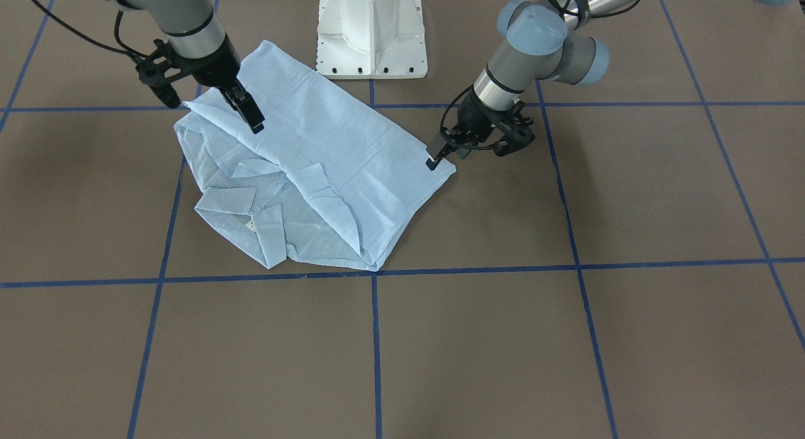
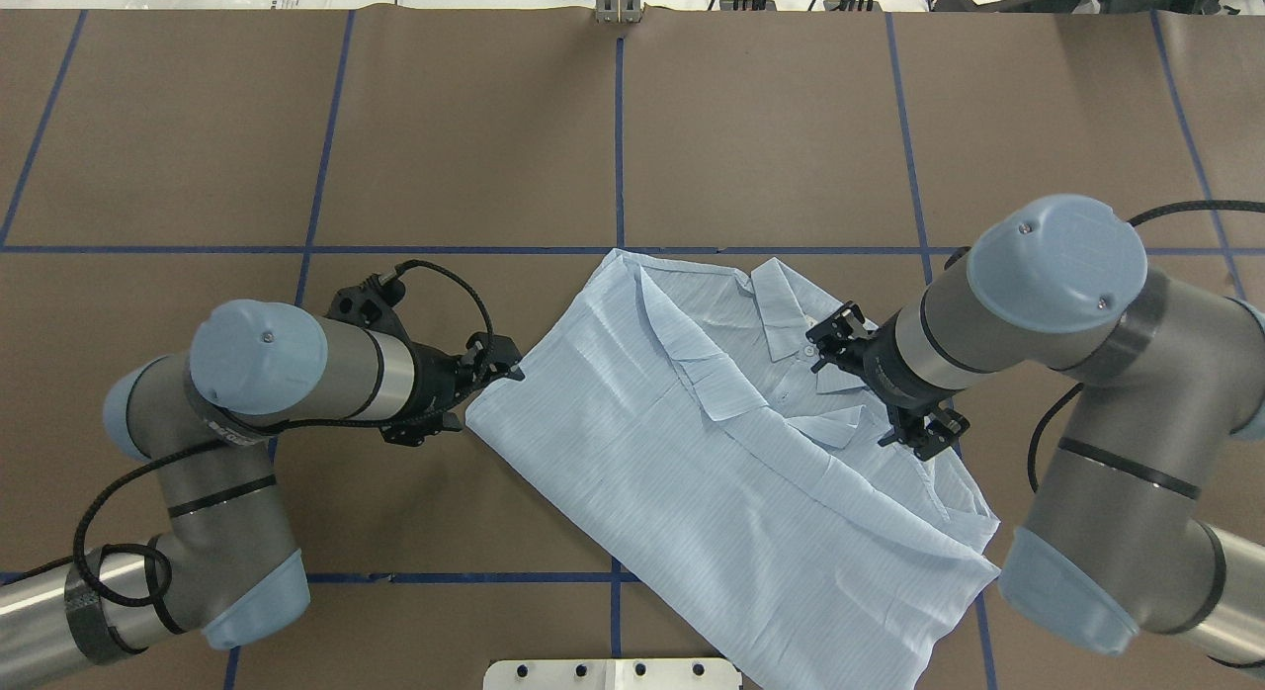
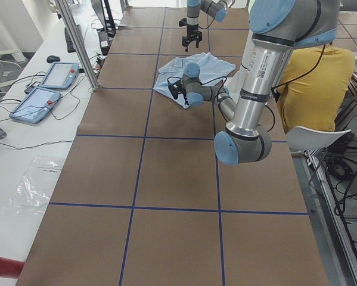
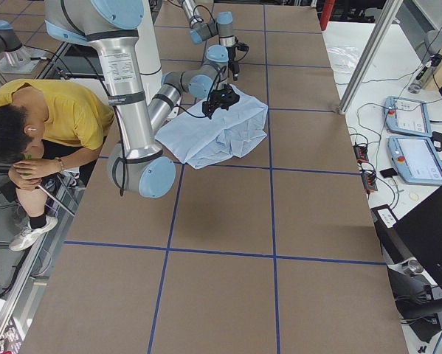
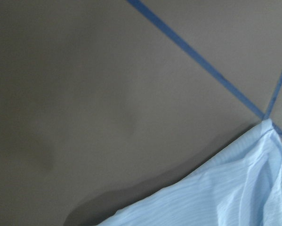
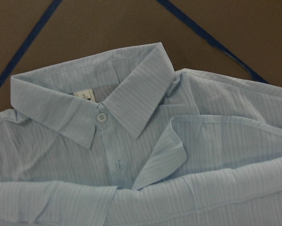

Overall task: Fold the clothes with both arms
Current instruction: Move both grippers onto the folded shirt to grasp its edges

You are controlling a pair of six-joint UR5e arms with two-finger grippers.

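The light-blue shirt (image 1: 339, 156) lies on the brown table, sleeves folded in, collar (image 1: 251, 203) towards the operators' side. It also shows in the overhead view (image 2: 692, 473). My left gripper (image 1: 433, 161) sits low at the shirt's hem corner, and its fingers are open above the edge there; overhead it (image 2: 509, 369) reaches that edge. My right gripper (image 1: 255, 121) is open, its tips over the folded side of the shirt; overhead the wrist hides its fingers. The right wrist view shows the collar (image 6: 131, 94), a white button and the label (image 6: 85, 95). The left wrist view shows only the shirt's edge (image 5: 235, 188).
The white pedestal base (image 1: 371, 36) stands just behind the shirt. Blue tape lines (image 1: 376, 351) grid the table. A person in a yellow shirt (image 4: 51, 118) sits beside the table near the robot. Tablets (image 3: 47, 83) lie on the side bench.
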